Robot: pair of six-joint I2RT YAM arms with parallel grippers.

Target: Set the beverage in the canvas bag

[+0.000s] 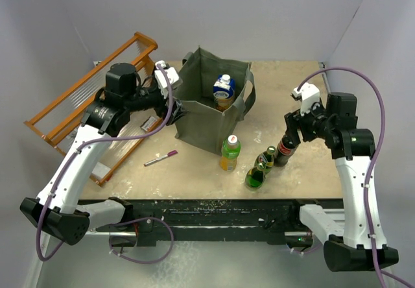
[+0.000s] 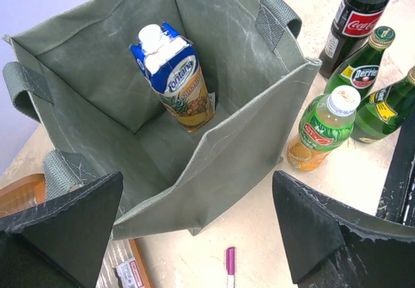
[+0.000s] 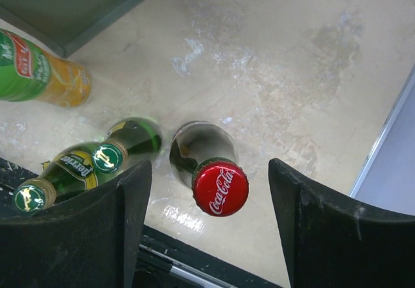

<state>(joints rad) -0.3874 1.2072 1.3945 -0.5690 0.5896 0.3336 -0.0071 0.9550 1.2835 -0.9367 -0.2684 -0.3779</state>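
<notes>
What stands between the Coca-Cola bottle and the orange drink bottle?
One green Perrier bottle stands between the Coca-Cola bottle and the orange drink bottle; a second Perrier bottle sits just off that line. Left wrist view shows it best.

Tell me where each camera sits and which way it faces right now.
Top external: fixed above and behind the robot, looking down the table at the boxy grey-green canvas bag; left arm and right arm show.
Left wrist: above the bag's mouth, looking in at the blue-and-white juice carton; open left gripper at the bottom edge.
Right wrist: straight above the red-capped cola bottle; open right gripper flanks it.
Shared: both wrist views catch the cola bottle and green glass bottles.
</notes>
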